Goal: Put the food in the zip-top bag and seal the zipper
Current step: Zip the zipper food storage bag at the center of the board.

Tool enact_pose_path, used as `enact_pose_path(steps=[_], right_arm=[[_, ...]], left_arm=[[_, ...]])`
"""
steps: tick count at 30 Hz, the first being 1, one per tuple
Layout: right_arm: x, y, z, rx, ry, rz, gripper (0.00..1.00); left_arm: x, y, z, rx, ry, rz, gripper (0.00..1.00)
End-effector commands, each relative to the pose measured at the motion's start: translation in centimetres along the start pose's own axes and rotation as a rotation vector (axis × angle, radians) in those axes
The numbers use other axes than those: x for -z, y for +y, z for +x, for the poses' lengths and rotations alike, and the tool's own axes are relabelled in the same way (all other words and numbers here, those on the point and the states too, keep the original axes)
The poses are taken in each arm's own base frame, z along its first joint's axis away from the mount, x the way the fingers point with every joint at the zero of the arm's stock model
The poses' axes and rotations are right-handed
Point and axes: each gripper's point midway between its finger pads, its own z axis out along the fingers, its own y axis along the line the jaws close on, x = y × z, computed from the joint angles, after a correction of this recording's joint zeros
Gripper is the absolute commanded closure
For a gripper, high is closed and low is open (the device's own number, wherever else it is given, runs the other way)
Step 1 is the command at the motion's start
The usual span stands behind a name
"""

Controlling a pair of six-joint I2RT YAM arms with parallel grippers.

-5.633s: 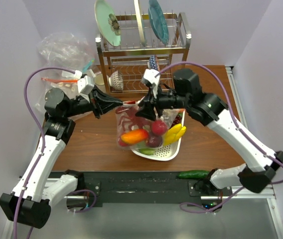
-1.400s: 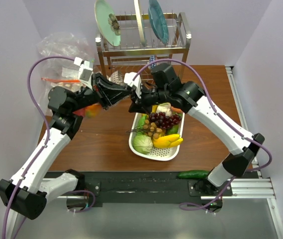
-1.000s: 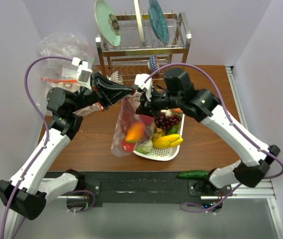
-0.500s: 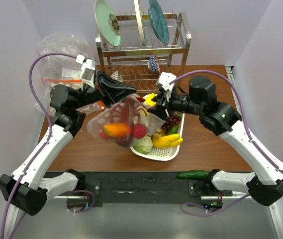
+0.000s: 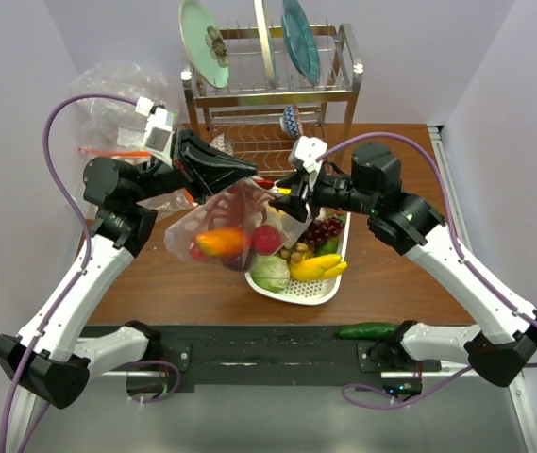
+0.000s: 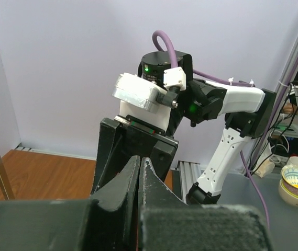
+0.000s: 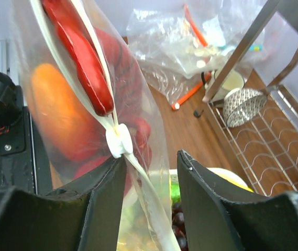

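- The left gripper (image 5: 247, 172), clenched, seemingly pinches a corner of the clear white-dotted zip-top bag (image 5: 219, 209), hanging it mid-frame with the red and orange toy food (image 5: 213, 243) inside.
- The right gripper (image 7: 151, 159), released, straddles the pale ridged zipper (image 7: 99, 99), placed for sealing.

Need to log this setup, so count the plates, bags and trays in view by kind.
Plates: 3 (green plate, cream plate, teal plate)
Bags: 2 (dotted bag, bulky clear bag)
Trays: 1 (white tray)
Total: 6
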Motion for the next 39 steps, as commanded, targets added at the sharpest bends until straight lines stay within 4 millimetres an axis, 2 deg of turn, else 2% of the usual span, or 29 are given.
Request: enact_pose_path(steps=[1,7,9,12,13,15,16,20,22,27,29,30,32,33,36,37,39], right_arm=[[0.7,0.5,-3.1,0.063,-0.113,-0.033,0.52],[2.3,1.0,-3.5,0.102,-0.119,-0.021,0.37],[2.6,1.2,-3.1,0.127,-0.129,-0.022,0.37],[2.9,2.0,-2.9,0.145,-0.135,-0.059,0.52],[2.9,2.3,-2.7,0.145,-0.132,-0.078,0.61],[2.8,3.4,-2.8,0.143,-0.142,-0.139,0.69],[2.8,3.6,-2.9,0.143,-0.149,-0.151,0.77],[2.7,4.3,-3.1,0.128,-0.155,-0.201,0.86],[2.4,4.7,-2.9,0.118,-0.144,-0.233,0.99],[3.0,4.5,-3.6,0.1,-0.147,-0.205,1.0],[3.5,3.9,-4.3,0.063,-0.15,-0.156,1.0],[3.7,3.8,-4.5,0.045,-0.146,-0.143,1.0],[4.4,3.2,-5.4,-0.026,-0.116,-0.092,1.0],[4.7,2.9,-5.5,-0.057,-0.101,-0.07,1.0],[5.7,1.7,-6.7,-0.187,-0.074,0.034,1.0],[6.3,1.7,-7.1,-0.204,-0.065,0.045,1.0],[6.6,1.1,-6.9,-0.247,-0.046,0.095,1.0]], left_arm=[[-0.1,-2.5,-2.8,-0.091,-0.038,0.057,1.0],[-0.1,-2.6,-2.9,-0.105,-0.022,0.051,1.0],[-0.1,-2.6,-2.9,-0.103,-0.021,0.055,1.0],[0.0,-2.9,-2.9,-0.1,-0.019,0.066,1.0],[0.0,-2.9,-2.9,-0.102,-0.021,0.065,1.0],[0.1,-3.1,-3.0,-0.105,-0.024,0.067,1.0],[0.1,-3.1,-3.1,-0.105,-0.025,0.066,1.0],[0.2,-3.4,-3.1,-0.107,-0.025,0.072,1.0],[0.2,-3.4,-3.1,-0.106,-0.025,0.07,1.0],[0.5,-2.4,-2.3,-0.113,-0.007,0.016,1.0],[0.7,-1.5,-2.1,-0.12,-0.005,-0.045,1.0],[1.0,-0.6,-1.2,-0.119,0.023,-0.085,1.0],[1.4,0.7,-1.4,-0.131,0.022,-0.167,1.0],[1.8,1.9,-1.0,-0.13,0.037,-0.234,1.0],[2.9,3.9,-1.1,-0.119,0.048,-0.354,0.91],[3.3,4.5,-0.9,-0.111,0.054,-0.376,0.77],[3.6,5.3,-0.1,-0.081,0.067,-0.403,0.56]])
